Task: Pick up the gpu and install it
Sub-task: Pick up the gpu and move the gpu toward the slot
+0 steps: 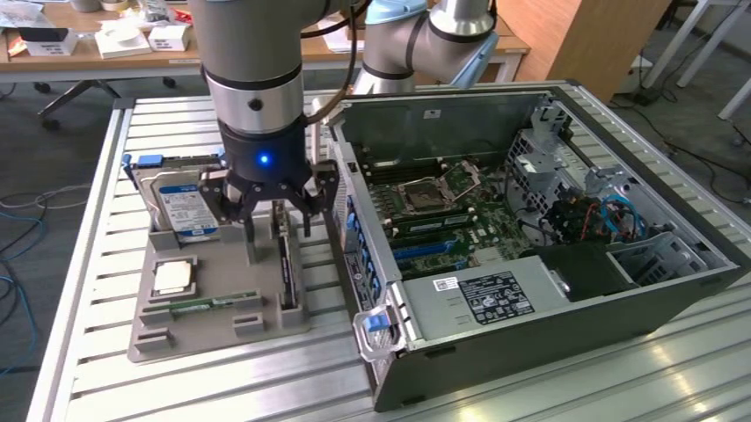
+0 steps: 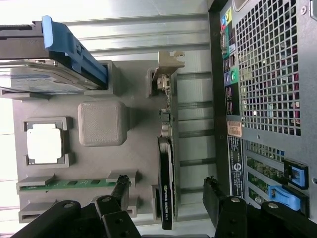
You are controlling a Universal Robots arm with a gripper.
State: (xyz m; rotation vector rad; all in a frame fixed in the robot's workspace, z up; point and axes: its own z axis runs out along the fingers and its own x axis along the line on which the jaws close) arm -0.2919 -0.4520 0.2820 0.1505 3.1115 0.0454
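Case (image 1: 610,290): open-sided tower lying on the slatted table (image 1: 100,290), motherboard exposed, to the exterior view's right of the holder.
Holder (image 1: 176,338): gray moulded tray just beside the case, slotted for parts; carries the hard drive (image 1: 178,209) along with the card.
Gripper (image 1: 274,215): spread as wide as it goes, gripping nothing, poised over the card with one finger on each side, both clear of its faces.
Gpu (image 2: 167,188): upright on its long edge in the holder slot nearest the case, dark face, silver bracket (image 2: 170,67) at one end; not yet lifted.
Handling, as judged: light, thin, stiff; smooth faces likely slippery; delicate at the components and contact edge; apt to twist if pinched off-centre.
Hold, as judged: across the two flat faces near mid-length of the upper edge, away from the bracket and the lower edge.
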